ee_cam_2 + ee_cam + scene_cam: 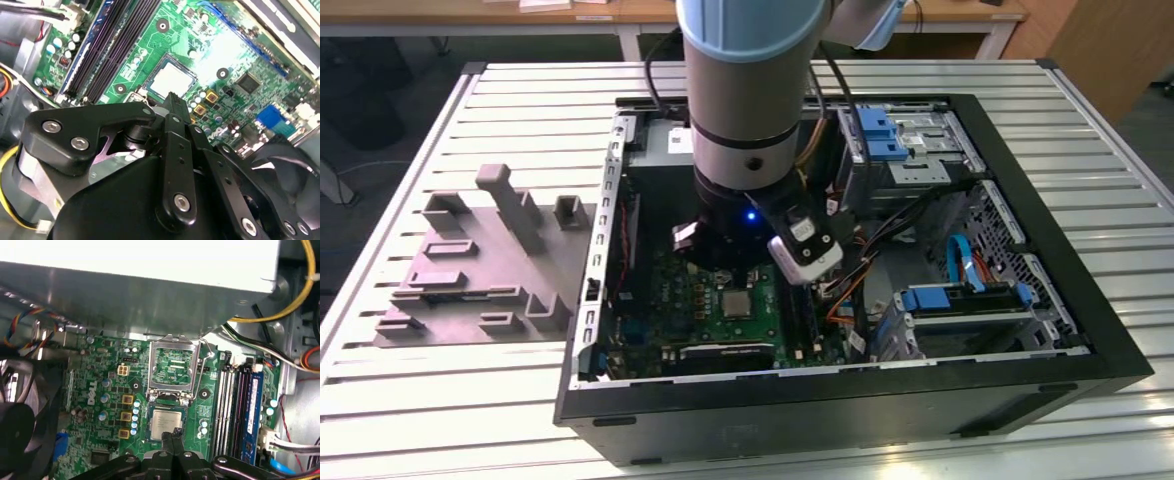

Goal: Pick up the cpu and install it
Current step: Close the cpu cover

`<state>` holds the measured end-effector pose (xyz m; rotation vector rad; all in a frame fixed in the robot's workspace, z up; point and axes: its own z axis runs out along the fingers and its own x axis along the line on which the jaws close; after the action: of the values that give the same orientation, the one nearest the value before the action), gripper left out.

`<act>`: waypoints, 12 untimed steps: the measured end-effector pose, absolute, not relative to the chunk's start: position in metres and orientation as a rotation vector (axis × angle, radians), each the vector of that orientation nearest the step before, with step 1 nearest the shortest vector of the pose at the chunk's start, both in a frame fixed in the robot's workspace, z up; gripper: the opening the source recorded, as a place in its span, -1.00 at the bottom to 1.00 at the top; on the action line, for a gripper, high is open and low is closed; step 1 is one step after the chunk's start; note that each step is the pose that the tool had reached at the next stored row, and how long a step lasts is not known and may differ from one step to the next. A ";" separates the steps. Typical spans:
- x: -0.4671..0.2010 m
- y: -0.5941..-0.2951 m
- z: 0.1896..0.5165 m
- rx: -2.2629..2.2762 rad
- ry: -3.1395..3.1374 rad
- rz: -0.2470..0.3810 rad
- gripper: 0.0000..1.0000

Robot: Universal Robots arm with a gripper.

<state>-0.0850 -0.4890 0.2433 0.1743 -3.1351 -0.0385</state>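
1. The cpu is a small flat square chip with a pale silver-beige metal top and a thin darker rim. It lies flat in its socket on the green motherboard, right beside the raised silver socket frame, which stands open on its hinge next to the chip. In the second wrist view the cpu shows the same bright square top, with the dark memory slots alongside. In the exterior view the cpu sits near the middle of the board inside the open black computer case.

2. The arm comes down almost vertically from above into the case, its grey and light-blue body hiding part of the board. Its wrist is lit by a small blue light and carries a silver camera block on the exterior view's right.

3. The gripper hangs tips-down over the cpu. In both wrist views its black fingers are pressed together with no gap, and nothing is held between them. The tips sit at the edge of the chip's top; whether they touch it cannot be told.

4. A grey moulded tray with upright posts lies on the slatted table, outside the case on the exterior view's left.
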 end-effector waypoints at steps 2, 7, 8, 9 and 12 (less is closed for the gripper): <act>-0.085 -0.489 0.243 0.228 -3.131 -0.039 -0.79; -0.085 -0.489 0.242 0.336 -3.121 -0.038 -0.79; -0.085 -0.489 0.242 0.360 -3.118 -0.038 -0.79; -0.084 -0.489 0.242 0.383 -3.115 -0.038 -0.79; -0.084 -0.489 0.241 0.463 -3.103 -0.038 -0.79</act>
<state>-0.0844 -0.4890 0.2411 0.4630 -3.1034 -0.0383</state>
